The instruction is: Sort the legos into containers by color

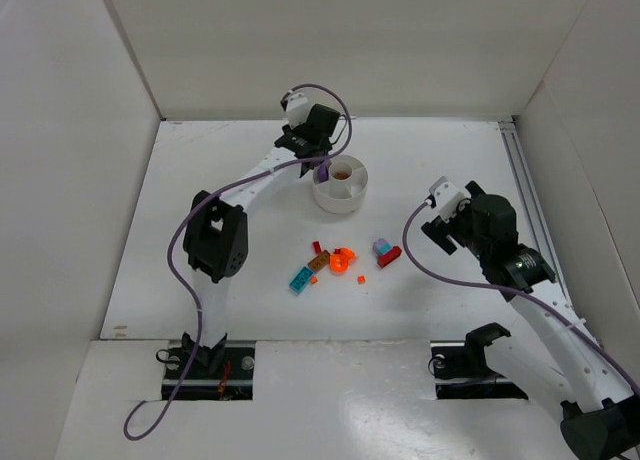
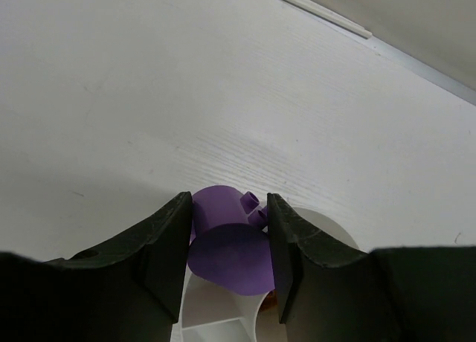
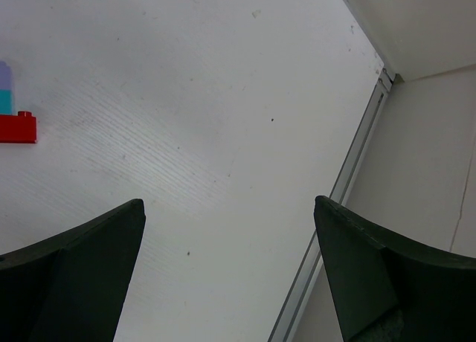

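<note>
My left gripper [image 1: 320,166] is shut on a purple lego [image 2: 227,238] and holds it over the left rim of the round white dish [image 1: 355,199]; the dish's wells show below it in the left wrist view [image 2: 223,316]. A brown piece [image 1: 343,175] lies in the dish's central well. Loose legos lie in front of the dish: a teal brick [image 1: 300,278], orange pieces [image 1: 343,261], a small red piece [image 1: 317,247], a red brick [image 1: 389,258] with a lilac-and-teal piece [image 1: 381,247] beside it. My right gripper [image 1: 437,230] is open and empty, right of the red brick [image 3: 18,126].
White walls enclose the table on three sides. A metal rail [image 1: 522,170] runs along the right edge, also in the right wrist view [image 3: 338,201]. The left arm's purple cable [image 1: 185,270] loops beside it.
</note>
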Controlling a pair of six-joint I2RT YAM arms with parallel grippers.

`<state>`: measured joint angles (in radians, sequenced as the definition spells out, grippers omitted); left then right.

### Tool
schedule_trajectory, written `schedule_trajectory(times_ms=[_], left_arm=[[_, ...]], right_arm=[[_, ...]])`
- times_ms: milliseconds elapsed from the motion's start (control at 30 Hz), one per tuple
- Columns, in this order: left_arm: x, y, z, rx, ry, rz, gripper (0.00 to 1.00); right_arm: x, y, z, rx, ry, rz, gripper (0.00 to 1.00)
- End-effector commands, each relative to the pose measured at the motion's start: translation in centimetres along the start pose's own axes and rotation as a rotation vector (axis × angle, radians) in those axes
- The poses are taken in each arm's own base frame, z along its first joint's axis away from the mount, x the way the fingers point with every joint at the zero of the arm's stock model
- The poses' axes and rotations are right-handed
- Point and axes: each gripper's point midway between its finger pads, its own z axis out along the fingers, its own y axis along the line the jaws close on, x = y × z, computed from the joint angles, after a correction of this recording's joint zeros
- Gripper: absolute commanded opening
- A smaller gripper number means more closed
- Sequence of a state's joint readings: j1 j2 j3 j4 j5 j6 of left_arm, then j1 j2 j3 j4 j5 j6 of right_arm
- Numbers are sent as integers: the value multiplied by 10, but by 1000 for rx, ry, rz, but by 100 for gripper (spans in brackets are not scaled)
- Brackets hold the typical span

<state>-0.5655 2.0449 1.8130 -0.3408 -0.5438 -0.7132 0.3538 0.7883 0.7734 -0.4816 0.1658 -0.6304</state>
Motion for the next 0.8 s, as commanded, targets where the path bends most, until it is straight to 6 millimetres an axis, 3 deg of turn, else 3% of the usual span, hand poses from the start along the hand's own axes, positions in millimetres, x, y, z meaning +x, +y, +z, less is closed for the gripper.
schedule_trajectory(times_ms=[0, 100, 300, 500, 767], left_arm=[[-18, -8, -2, -4, -55, -5, 21], [-10, -16, -4, -7, -54, 14, 24], [2, -13, -5, -74, -61, 48, 25], [-4, -11, -16, -112, -105, 42, 47], [3, -14, -29, -101, -103, 64, 59]], right_arm=[[-13, -17, -7, 53, -28, 34, 99], [-12, -18, -7, 61, -23, 34, 99], [-12, -18, -7, 61, -23, 34, 99], [-13, -17, -7, 53, -28, 34, 99], [-15, -16, -8, 51, -41, 35, 99]])
